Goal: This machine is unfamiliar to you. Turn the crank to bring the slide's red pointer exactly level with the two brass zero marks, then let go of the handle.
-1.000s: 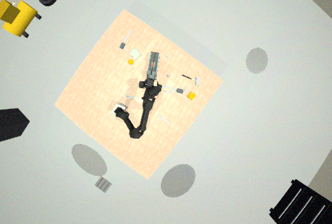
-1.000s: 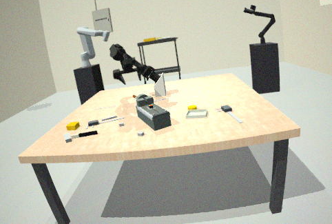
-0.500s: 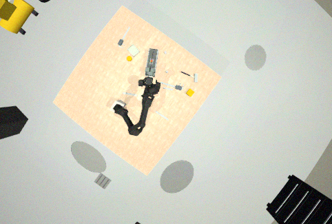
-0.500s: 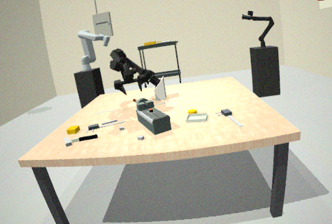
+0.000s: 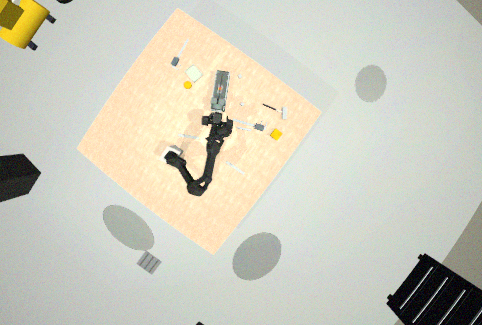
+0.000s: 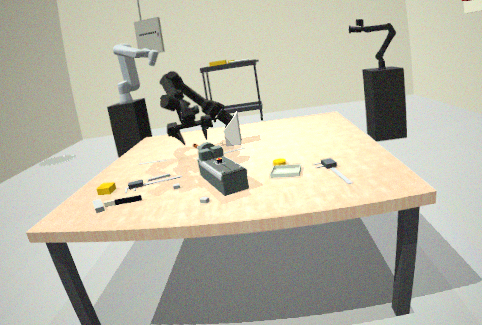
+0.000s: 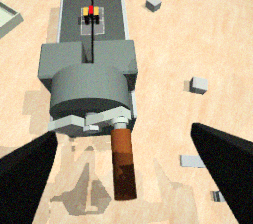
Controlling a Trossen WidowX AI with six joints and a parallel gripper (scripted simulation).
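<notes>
From the top, the gripper (image 5: pixel 216 118) (image 6: pixel 195 135) (image 7: pixel 125 133) is hovering at the crank end of the machine (image 5: pixel 222 81) (image 6: pixel 223 173) (image 7: pixel 89 82). Outside, its jaws are hanging wide over that end. At the wrist, they are flanking the brown handle (image 7: pixel 123 162) without gripping; the step seems to be approach, the next move needing alignment, then closing.

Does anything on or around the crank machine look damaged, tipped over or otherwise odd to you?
Nothing stands out: the machine sits upright, and its wooden handle is attached to the crank, with no visible damage.
</notes>
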